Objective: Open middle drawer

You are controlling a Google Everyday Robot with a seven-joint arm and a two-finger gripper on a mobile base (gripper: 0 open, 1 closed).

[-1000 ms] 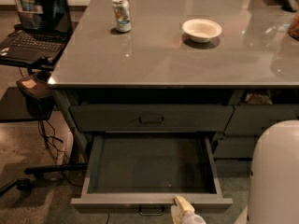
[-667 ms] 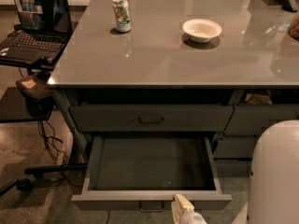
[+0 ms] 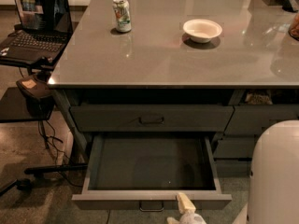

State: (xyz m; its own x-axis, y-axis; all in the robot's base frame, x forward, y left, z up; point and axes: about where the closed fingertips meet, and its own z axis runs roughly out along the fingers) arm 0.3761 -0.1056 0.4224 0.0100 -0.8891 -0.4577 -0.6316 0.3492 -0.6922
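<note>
We see the middle drawer [image 3: 149, 164] standing far out of the cabinet, its plain dark inside bare and its front panel low in the picture. Above it the upper drawer [image 3: 107, 118] sits closed under the counter [image 3: 187, 64], so there is no doubt which one is being worked. The gripper [image 3: 184, 207] is at the very bottom edge of the view, pale against the floor, at the top edge of the drawer front and just to the right of the small centre pull [image 3: 152, 205]. We judge it is there because the pull is the natural place to draw the front outward, though it sits beside the pull, not on it. Most of it is cut off by the frame, but it is spread wide and does not have hold of anything. The robot's white body [image 3: 275, 176] fills the lower right corner, off to the side, which leaves the drawer room to travel. The can [image 3: 122, 15], the bowl [image 3: 202, 30] and the laptop [image 3: 39, 24] are well apart from the work. By our reading the task is as good as done; what is left is to back away without nudging the front inward
</note>
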